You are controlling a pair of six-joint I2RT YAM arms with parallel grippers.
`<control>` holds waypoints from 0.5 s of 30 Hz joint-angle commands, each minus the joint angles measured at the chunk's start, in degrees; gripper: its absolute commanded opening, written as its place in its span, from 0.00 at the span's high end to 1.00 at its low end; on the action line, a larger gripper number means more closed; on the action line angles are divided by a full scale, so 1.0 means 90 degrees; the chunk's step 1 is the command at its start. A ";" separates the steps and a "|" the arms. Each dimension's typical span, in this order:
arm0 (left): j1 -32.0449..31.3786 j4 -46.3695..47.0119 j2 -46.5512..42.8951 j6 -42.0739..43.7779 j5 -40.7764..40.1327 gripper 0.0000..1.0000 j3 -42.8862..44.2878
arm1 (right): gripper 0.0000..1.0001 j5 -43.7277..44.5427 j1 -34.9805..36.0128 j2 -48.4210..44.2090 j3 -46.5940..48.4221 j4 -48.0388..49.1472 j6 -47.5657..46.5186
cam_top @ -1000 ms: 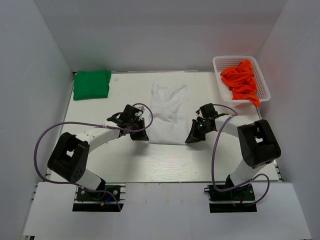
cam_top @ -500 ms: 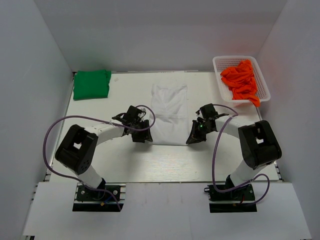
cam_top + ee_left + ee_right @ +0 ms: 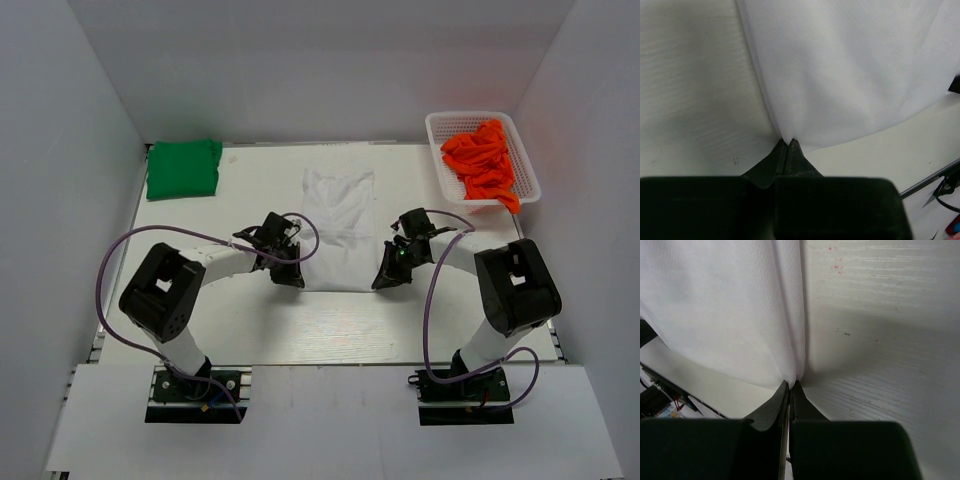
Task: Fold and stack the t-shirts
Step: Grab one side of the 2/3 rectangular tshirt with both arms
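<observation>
white table (image 3: 330,325) with one white t-shirt (image 3: 336,225), one green t-shirt (image 3: 184,168), one basket (image 3: 465,116)

The white t-shirt (image 3: 338,225) takes up the middle of the table (image 3: 330,325). The left gripper (image 3: 789,142) and right gripper (image 3: 791,385) are pinched onto its near corners, with bare board between the arms. The green t-shirt (image 3: 184,168) blocks the far-left corner and the basket (image 3: 470,115) of orange cloth (image 3: 480,160) the far-right. Strips on either side of the white shirt lie open. Walls (image 3: 320,70) hem in three sides.
</observation>
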 commanded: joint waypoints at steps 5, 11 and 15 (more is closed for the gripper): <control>-0.0091 -0.1220 -0.0212 0.0193 -0.0250 1.00 0.0355 | 1.00 -0.0156 0.0021 -0.0225 0.0071 -0.0311 0.0016; -0.0091 -0.2519 -0.1013 0.0398 0.1009 1.00 0.0512 | 1.00 -0.0282 0.0031 -0.1804 -0.0212 -0.1598 0.0055; -0.0091 -0.3594 -0.1453 0.0398 0.1372 1.00 0.1048 | 1.00 -0.0586 0.0021 -0.2802 -0.0106 -0.2323 0.0250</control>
